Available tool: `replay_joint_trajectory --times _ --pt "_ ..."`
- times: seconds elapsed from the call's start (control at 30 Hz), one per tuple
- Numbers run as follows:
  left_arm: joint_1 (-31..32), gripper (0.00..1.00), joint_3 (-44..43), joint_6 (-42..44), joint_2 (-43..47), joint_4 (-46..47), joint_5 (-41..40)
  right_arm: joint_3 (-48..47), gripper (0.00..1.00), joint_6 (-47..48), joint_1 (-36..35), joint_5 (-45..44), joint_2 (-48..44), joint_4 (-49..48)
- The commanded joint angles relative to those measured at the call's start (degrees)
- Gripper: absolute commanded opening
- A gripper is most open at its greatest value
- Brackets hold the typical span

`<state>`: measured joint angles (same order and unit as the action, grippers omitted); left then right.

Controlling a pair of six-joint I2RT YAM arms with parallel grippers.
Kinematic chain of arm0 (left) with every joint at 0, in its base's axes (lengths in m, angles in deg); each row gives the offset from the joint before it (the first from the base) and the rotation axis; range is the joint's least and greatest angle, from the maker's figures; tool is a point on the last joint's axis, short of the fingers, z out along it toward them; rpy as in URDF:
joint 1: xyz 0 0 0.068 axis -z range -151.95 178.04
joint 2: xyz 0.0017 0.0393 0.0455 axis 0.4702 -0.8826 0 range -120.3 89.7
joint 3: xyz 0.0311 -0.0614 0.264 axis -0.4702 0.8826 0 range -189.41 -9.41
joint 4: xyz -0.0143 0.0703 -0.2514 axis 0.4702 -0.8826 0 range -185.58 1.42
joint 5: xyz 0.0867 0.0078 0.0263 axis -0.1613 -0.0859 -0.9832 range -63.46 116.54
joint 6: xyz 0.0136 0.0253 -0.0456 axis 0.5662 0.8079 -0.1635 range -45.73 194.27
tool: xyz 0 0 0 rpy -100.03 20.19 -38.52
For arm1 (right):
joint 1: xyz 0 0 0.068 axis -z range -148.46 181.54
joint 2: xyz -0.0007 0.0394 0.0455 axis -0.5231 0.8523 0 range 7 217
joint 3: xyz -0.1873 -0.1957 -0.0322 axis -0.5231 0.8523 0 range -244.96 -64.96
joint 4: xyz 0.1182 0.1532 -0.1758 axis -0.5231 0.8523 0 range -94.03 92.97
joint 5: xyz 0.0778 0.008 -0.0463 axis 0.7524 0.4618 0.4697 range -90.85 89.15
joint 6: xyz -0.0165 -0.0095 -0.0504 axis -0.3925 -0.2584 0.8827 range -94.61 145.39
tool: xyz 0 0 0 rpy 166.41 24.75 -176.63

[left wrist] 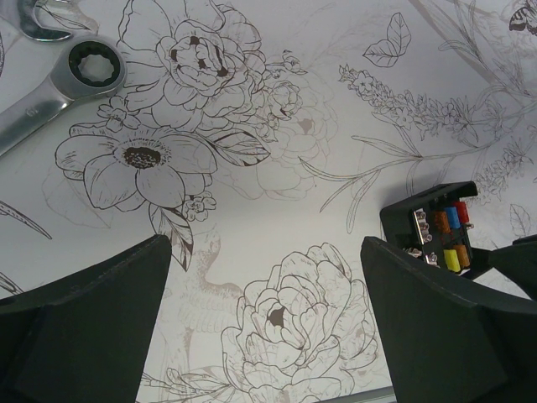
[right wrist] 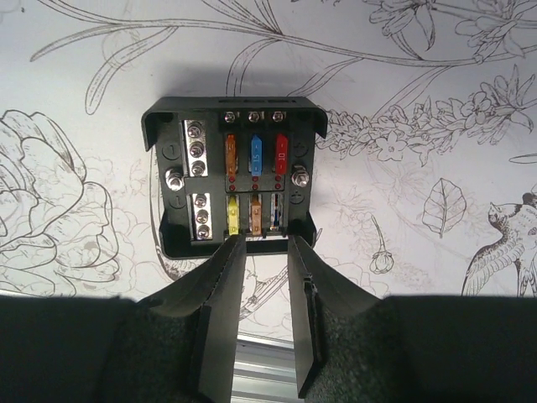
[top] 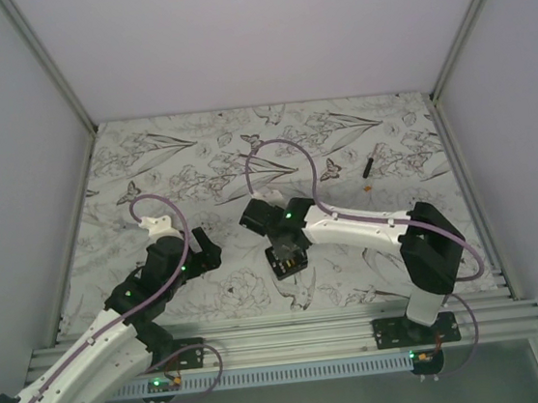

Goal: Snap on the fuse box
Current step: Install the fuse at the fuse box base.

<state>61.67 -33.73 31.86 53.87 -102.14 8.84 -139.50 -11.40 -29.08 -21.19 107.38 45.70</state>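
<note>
I am looking down on a table [top: 148, 167] covered in a white cloth printed with flowers and butterflies, plain pale walls on three sides. At the left, the left wrist view shows a steel wrench [left wrist: 50, 92] lying flat at the top corner, well apart from anything that matters here. The left gripper [left wrist: 267, 248] hangs over bare cloth with its fingers spread wide and nothing between them. The fuse box [right wrist: 235, 185] is off to its right, near but untouched. It sits flat on the cloth around the middle of the table, face up, with orange, blue and red fuses in the far row and yellow and orange ones in the near row. The right gripper [right wrist: 264, 245] is right at the box's near wall, fingers a narrow gap apart with part of that wall showing in that gap, so it may be gripping it. Whether the tips touch the wall I cannot tell. Far right in the top view, a thin black stick [top: 372, 161] and a tiny orange bit [top: 369, 188] lie well clear. I judge the snapping step is in hand, though whether a clear cover is already seated I cannot say. Next I would want an even downward press on the box, checking that every edge has latched.
</note>
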Motion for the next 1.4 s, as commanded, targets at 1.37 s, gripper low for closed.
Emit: replay_joint_trajectory --times 1.37 --pt "-0.45 1.0 -0.23 -0.02 0.54 -1.28 -0.5 8.08 0.0 -2.5 2.0 6.06 8.55 -4.85"
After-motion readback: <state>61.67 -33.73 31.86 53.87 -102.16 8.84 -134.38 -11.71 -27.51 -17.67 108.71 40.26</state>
